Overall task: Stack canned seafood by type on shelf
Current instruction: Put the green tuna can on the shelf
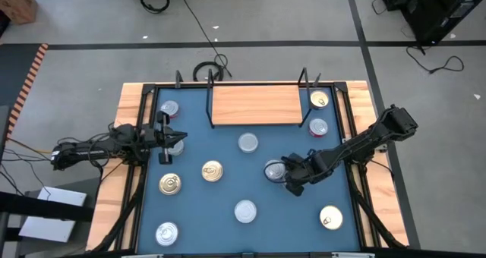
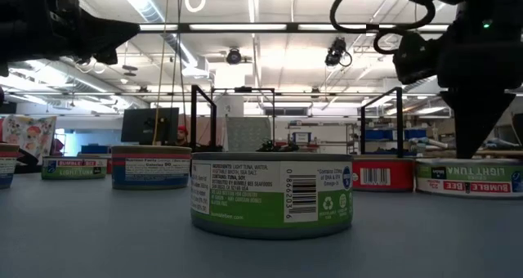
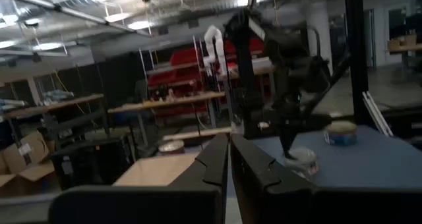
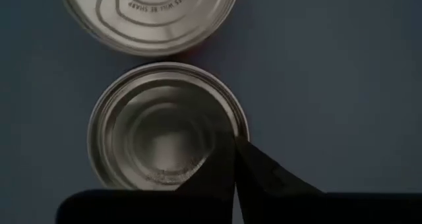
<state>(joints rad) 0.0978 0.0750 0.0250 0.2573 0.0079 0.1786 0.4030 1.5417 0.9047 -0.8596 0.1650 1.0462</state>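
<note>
The light-wood shelf (image 1: 256, 105) stands at the table's far side, its board bare. Gold-lidded tins (image 1: 213, 171) and silver-lidded tins (image 1: 245, 211) stand scattered on the blue table top. My right gripper (image 4: 234, 148) is shut and points down over a silver-lidded tin (image 4: 165, 128) right of centre. It also shows in the high view (image 1: 287, 184) and the low view (image 2: 471, 151). A second tin (image 4: 148, 13) stands close beside that one. My left gripper (image 1: 176, 139) is shut, level and empty at the table's left. It also shows in the left wrist view (image 3: 229, 161). My right gripper's shut fingertips (image 4: 224, 165) stand over the rim (image 4: 241, 128) of the silver-lidded tin. They come from above, pointing down. I cannot tell whether they touch it. The tin stands upright on the table.
Two tins (image 1: 319, 99) (image 1: 318, 127) stand right of the shelf and one (image 1: 168, 108) stands left of it. A green-labelled tin (image 2: 271, 195) stands at the near middle. The table's wooden rim (image 1: 129, 114) runs along both sides.
</note>
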